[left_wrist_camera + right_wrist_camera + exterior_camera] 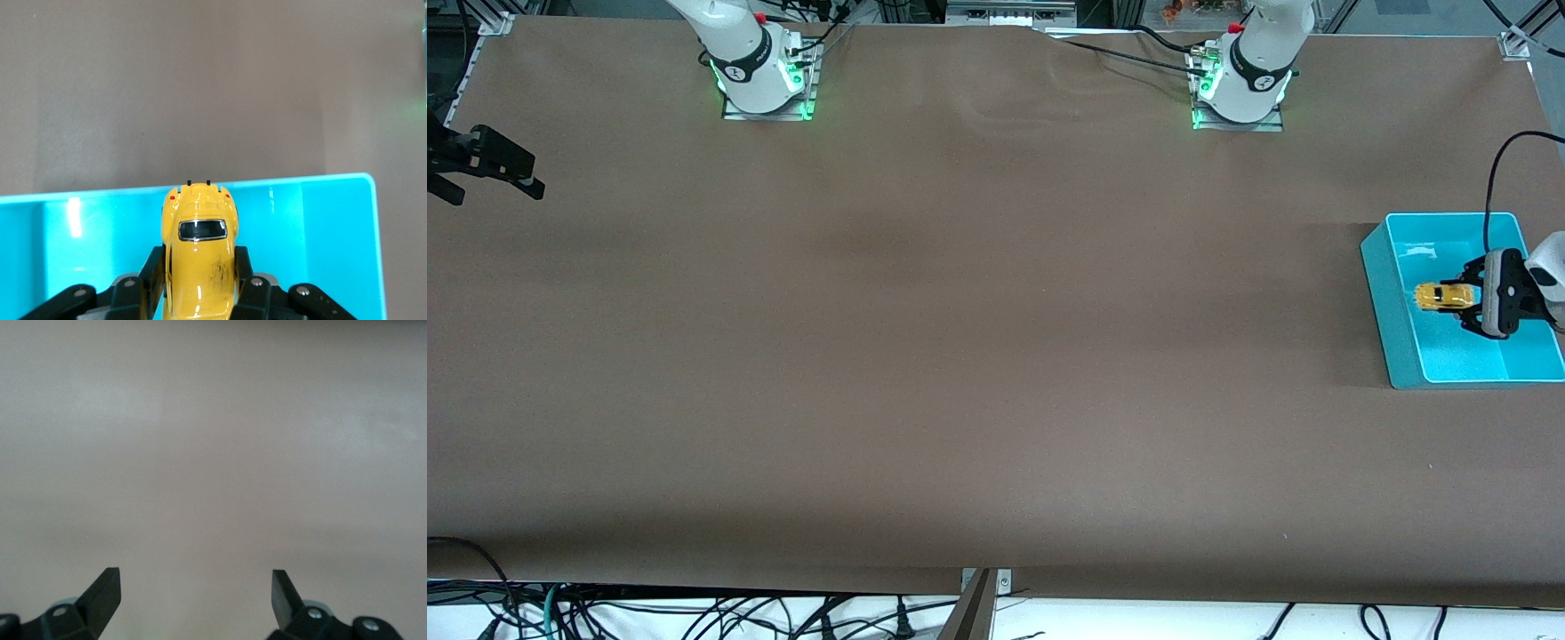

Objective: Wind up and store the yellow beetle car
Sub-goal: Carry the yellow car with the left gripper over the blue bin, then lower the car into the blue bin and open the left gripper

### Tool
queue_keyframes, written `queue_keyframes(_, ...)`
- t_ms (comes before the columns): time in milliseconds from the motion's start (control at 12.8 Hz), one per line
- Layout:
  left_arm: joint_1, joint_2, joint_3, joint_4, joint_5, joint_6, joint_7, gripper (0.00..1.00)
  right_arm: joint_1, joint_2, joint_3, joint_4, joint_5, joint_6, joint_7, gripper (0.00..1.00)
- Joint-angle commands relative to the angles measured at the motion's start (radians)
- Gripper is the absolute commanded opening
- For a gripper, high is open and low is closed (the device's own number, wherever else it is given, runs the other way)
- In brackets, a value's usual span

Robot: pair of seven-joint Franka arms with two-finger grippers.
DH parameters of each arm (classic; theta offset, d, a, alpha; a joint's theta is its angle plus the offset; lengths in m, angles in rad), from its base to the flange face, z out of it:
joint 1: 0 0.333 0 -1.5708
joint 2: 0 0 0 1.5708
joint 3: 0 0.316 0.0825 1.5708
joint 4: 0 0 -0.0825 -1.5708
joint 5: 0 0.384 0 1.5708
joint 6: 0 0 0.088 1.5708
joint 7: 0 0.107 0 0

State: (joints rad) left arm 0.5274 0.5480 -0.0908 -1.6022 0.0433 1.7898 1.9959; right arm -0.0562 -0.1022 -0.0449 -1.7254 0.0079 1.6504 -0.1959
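The yellow beetle car (1442, 297) is small and rounded with dark windows. My left gripper (1465, 300) is shut on it and holds it over the turquoise bin (1392, 311) at the left arm's end of the table. In the left wrist view the car (199, 260) sits between the black fingers (152, 277), with the bin's rim (100, 195) beyond it. My right gripper (525, 182) is open and empty at the right arm's end of the table, where that arm waits. In the right wrist view my right gripper (195, 587) shows only bare table.
The brown table (960, 356) fills the front view. A black cable (1494, 178) hangs over the bin near the left wrist. The two arm bases (765, 80) stand along the table's edge farthest from the front camera.
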Motion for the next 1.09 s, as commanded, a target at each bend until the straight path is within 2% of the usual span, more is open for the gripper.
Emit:
queue_keyframes(0,0.005,0.076,-0.012,0.073,0.058,-0.037,0.029,0.00,0.006,0.004,-0.006,0.023,-0.009,-0.018,-0.002,1.00)
queue_keyframes(234,0.005,0.137,-0.012,0.099,0.147,-0.035,0.015,0.00,0.006,0.004,-0.006,0.023,-0.009,-0.020,-0.002,1.00)
queue_keyframes(390,0.005,0.148,0.009,0.099,0.164,-0.033,-0.002,0.00,0.006,0.004,-0.006,0.023,-0.009,-0.020,-0.002,1.00)
queue_keyframes(624,0.005,0.176,0.009,0.097,0.294,-0.033,-0.077,0.00,0.006,0.002,-0.006,0.024,-0.009,-0.021,-0.002,1.00)
queue_keyframes(1014,0.034,0.231,0.009,0.067,0.293,0.063,-0.106,0.00,0.006,0.002,-0.004,0.024,-0.006,-0.021,-0.002,1.00)
